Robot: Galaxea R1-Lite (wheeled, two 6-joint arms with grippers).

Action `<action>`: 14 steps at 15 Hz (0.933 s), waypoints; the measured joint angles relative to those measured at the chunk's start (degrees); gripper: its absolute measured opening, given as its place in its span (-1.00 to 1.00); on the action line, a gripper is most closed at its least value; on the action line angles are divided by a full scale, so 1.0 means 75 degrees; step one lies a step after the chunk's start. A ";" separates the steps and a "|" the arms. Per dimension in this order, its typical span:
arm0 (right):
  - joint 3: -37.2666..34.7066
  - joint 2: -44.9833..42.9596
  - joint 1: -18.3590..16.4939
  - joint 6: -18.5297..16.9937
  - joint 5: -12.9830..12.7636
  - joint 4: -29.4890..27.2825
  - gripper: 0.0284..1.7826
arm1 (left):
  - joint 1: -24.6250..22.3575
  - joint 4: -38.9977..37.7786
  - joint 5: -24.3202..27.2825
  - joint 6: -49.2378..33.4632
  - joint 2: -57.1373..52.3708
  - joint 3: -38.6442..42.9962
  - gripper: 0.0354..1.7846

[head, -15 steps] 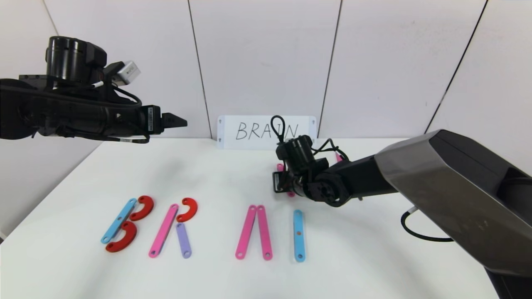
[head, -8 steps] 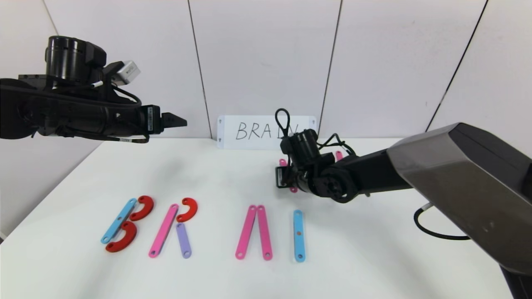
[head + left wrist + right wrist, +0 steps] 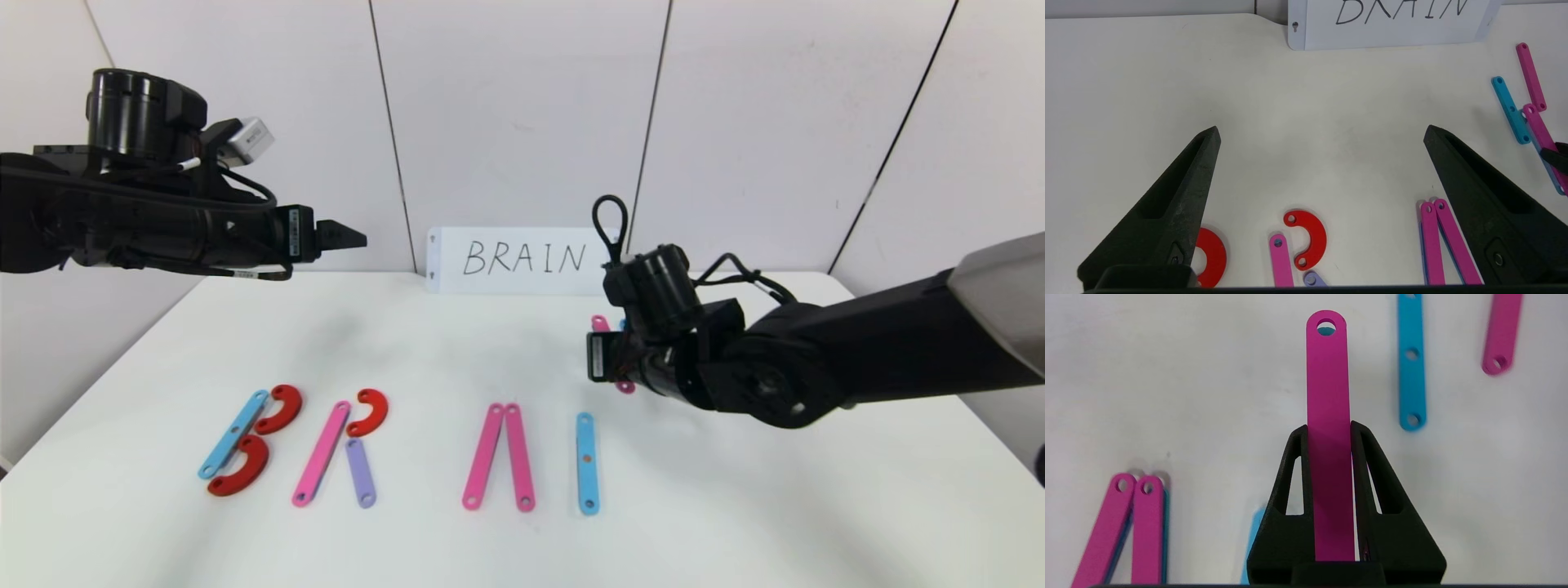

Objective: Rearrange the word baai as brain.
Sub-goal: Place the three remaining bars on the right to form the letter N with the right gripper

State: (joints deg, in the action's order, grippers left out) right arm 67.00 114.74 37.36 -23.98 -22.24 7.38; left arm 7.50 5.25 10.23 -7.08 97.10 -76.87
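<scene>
Head view, word: row on the near bench, below the BRAIN card.
Done: B, R, A's two pink legs, blue I.
Left: N not built; A looks short of a crossbar.
Right gripper: jaws clamped on a pink strip, lifted right of and behind the I, likely an N stroke.
Spares: blue strip and pink strip behind.
Left gripper: parked high on the left, jaws wide, empty.
</scene>
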 joint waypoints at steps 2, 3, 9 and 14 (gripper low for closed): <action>-0.0749 -0.0452 0.0185 -0.0405 -0.0119 0.0023 -0.69 | 0.0007 0.0000 0.0003 0.0002 -0.0007 0.0005 0.95; -0.1125 -0.0650 0.0314 -0.0574 -0.0184 0.0052 -0.69 | 0.0007 0.0000 -0.0002 0.0000 -0.0007 0.0008 0.95; -0.2105 -0.0922 0.0588 -0.1175 -0.0349 0.0081 -0.69 | 0.0000 0.0000 0.0000 0.0002 -0.0003 0.0000 0.95; -0.2285 -0.0705 0.0519 -0.1278 -0.0361 0.0104 -0.69 | 0.0003 0.0000 0.0000 0.0000 0.0002 -0.0007 0.95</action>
State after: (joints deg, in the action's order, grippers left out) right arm 49.86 109.45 41.25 -33.56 -24.94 8.16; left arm 7.52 5.25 10.23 -7.08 97.11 -76.92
